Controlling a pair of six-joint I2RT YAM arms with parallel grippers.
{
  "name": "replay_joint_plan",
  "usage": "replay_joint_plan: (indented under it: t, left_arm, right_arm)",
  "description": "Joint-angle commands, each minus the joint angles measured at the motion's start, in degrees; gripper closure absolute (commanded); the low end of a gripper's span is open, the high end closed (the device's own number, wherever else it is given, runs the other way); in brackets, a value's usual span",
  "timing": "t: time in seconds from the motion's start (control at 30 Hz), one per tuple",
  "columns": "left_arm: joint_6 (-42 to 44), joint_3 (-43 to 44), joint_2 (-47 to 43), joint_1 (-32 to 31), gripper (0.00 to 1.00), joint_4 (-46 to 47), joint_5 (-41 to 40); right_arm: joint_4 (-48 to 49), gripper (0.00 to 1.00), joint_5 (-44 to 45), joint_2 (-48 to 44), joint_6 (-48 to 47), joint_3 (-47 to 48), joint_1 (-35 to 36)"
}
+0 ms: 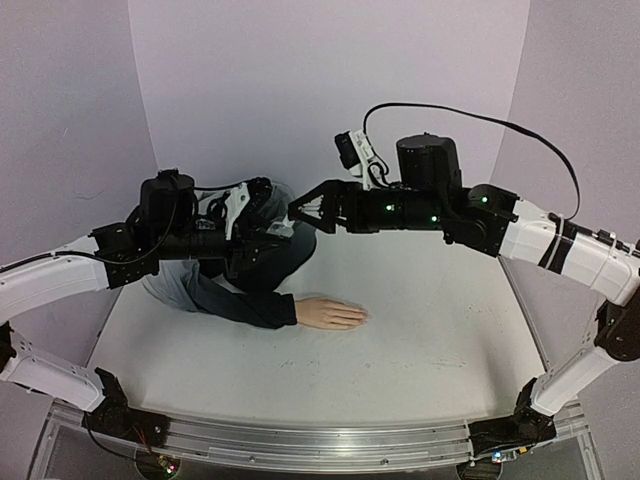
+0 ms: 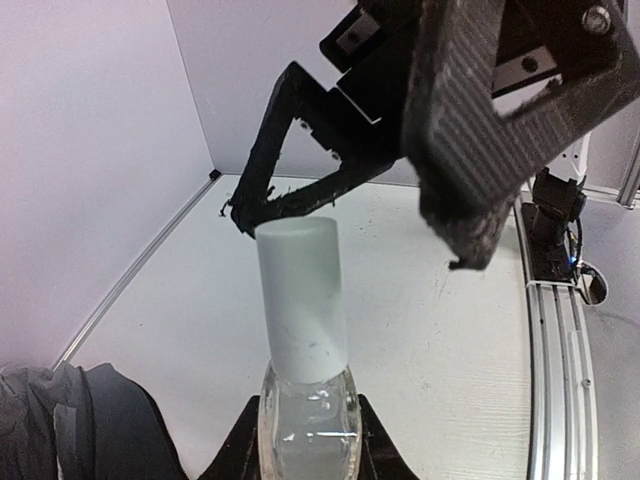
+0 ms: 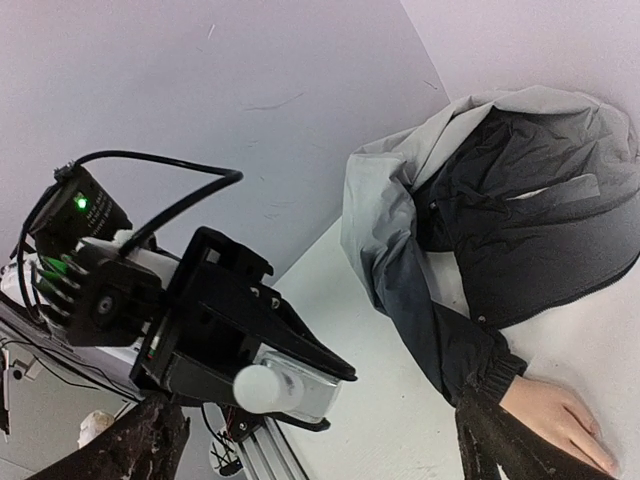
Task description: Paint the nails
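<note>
- The nails (image 1: 358, 318) belong to one pale mannequin hand (image 1: 330, 313) lying flat on the counter (image 1: 430, 330), near the middle, fingers pointing to the robot's right. They are too small to make out singly in any view.
- The hand comes out of the dark cuff of one navy-and-grey jacket sleeve (image 1: 245, 300), which is bunched up behind it at the left rear.
- Neither pair of jaws is near the hand; both meet in the air above the jacket.
- There is one small bottle (image 2: 308, 420), with a clear glass body and a tall white cap (image 2: 300, 300). The left jaws are closed on the glass body and hold it sideways.
- The right jaws are spread wide and hold nothing. Their two black fingers (image 2: 470, 150) stand on either side of the cap's top.
- Only the left wrist view shows how close one fingertip comes to the cap's rim; whether they touch I cannot tell.
- Only the right wrist view shows the cap end-on, along with the jacket's grey hood and the mannequin hand beyond the cuff.
- Only the top view shows both of the two arms whole, with the bottle almost hidden between them.
</note>
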Motion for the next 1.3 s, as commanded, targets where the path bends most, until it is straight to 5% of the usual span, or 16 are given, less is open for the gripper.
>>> replay_joint_plan:
  t: [0.0,0.2,0.4,0.53,0.67,0.77,0.93,0.97,1.07,1.17,1.27]
  left_arm:
    - [1.33,1.47,0.80,-0.61,1.00,1.67,-3.87]
    - [1.31,2.03,1.67,-1.18,1.00,0.72,-8.04]
    - [1.06,2.18,1.76,-1.37,1.00,0.16,-8.78]
    - [-0.78,3.10,1.89,-1.32,1.00,-1.04,-3.60]
    - [-0.90,4.13,1.35,-0.02,1.00,-2.34,25.74]
    - [-1.08,4.66,0.81,0.15,1.00,-2.35,41.76]
    - [0.04,3.76,-0.39,0.31,1.00,-2.35,26.63]
    - [-0.38,3.97,-0.12,0.35,1.00,-2.35,22.70]
    - [-1.12,4.36,0.43,0.32,1.00,-2.32,11.53]
    - [-0.08,3.90,0.56,0.30,1.00,-2.29,5.13]
    - [1.18,3.73,0.93,0.13,1.00,-2.35,1.45]
  right_arm:
    - [-1.56,0.11,0.00,3.01,2.19,5.28,0.18]
    - [-0.48,0.45,0.54,8.87,5.16,10.01,0.24]
    - [8.40,1.00,0.25,9.85,6.31,6.87,0.19]
    - [16.09,1.00,-6.83,9.09,-2.21,2.30,0.22]
    - [24.76,1.00,-35.86,4.85,-26.70,-8.86,0.11]
    - [24.94,1.00,-45.60,5.20,-26.26,-10.88,-3.49]
    - [27.75,1.00,-37.72,3.71,-21.69,-10.75,-1.54]
    - [28.45,0.97,-35.09,3.19,-20.53,-11.25,-1.31]
    - [30.16,0.59,-25.73,1.14,-15.74,-12.85,-1.19]
    - [26.46,0.10,-11.45,-0.61,-8.22,-11.57,-1.15]
    - [16.00,0.02,-3.31,-1.05,-2.68,-7.53,-1.24]
